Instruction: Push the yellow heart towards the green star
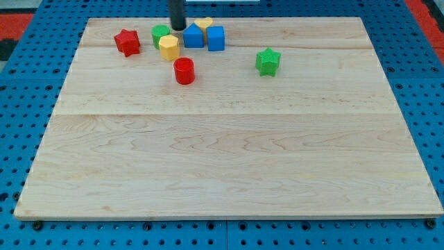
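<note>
The yellow heart (203, 24) peeks out, small and mostly hidden, behind the two blue blocks (193, 36) (216, 38) near the view's top. The green star (267, 61) sits well apart to the view's right. The pale wooden surface (229, 160) lies on a blue perforated base (423, 104). My tip (178, 28) stands just left of the heart; there are no fingers, only a rod

bench (229, 173) pale wood | far-left edge cluster: red star (127, 42), green block (160, 34), yellow block (168, 47), blue blocks (193, 36) (216, 38), yellow heart (203, 23) | red cylinder (184, 71) just nearer | green star (267, 61) right, apart
</note>
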